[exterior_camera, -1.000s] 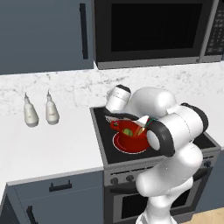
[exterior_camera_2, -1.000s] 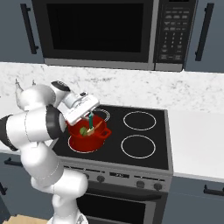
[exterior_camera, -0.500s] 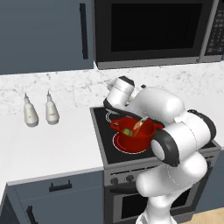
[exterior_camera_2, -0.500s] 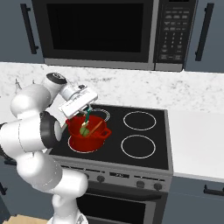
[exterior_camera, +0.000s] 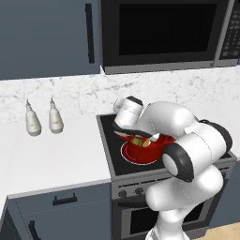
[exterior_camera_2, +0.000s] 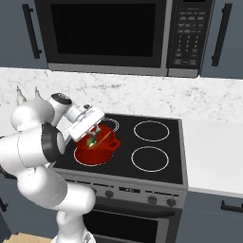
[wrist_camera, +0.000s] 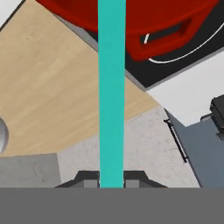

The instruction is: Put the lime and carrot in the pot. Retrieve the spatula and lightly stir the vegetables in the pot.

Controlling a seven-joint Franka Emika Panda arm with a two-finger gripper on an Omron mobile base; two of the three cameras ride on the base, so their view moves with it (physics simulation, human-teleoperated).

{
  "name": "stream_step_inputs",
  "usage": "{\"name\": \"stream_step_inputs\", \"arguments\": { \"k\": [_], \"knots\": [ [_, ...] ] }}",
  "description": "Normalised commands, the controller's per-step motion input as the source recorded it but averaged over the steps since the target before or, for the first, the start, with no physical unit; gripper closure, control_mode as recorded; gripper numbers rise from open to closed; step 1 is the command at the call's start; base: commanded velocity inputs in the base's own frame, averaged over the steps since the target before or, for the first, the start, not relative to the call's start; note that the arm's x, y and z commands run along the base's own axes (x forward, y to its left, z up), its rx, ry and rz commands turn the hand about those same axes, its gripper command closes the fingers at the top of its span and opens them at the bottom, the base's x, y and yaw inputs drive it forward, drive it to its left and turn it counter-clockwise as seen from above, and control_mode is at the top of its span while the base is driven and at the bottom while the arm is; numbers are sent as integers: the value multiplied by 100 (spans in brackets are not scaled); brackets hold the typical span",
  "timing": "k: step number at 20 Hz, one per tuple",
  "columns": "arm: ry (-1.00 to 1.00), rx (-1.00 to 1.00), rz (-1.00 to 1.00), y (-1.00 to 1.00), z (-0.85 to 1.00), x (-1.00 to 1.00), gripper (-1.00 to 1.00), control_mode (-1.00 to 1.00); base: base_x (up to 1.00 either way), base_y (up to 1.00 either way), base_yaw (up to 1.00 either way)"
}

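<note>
Fingers (wrist_camera: 87,179) pinch the teal spatula (wrist_camera: 111,87), which reaches down into the red pot (exterior_camera_2: 97,147). That pot sits on the stove's (exterior_camera_2: 161,175) front left ring, with the carrot (exterior_camera: 144,142) and lime (exterior_camera: 136,140) inside.

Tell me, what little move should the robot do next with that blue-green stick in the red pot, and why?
Probably a small sideways sweep, to stir gently. The gripper is shut on the spatula, whose teal handle runs into the pot on the front left burner. The carrot and lime look to be inside already, so only light stirring seems left.
</note>
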Motion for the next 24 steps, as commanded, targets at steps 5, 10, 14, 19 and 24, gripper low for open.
{"name": "stream_step_inputs", "arguments": {
  "k": [5,10,14,19,24],
  "knots": [
    [-1,-1,1,0,-36,14,100,-100,0,0,0],
    [0,0,0,0,-12,26,100,-100,0,0,0],
    [0,0,-1,0,4,27,100,-100,0,0,0],
    [-3,0,-3,0,31,4,100,-100,0,0,0],
    [-3,0,0,9,12,0,100,-100,0,0,0]
  ]
}}
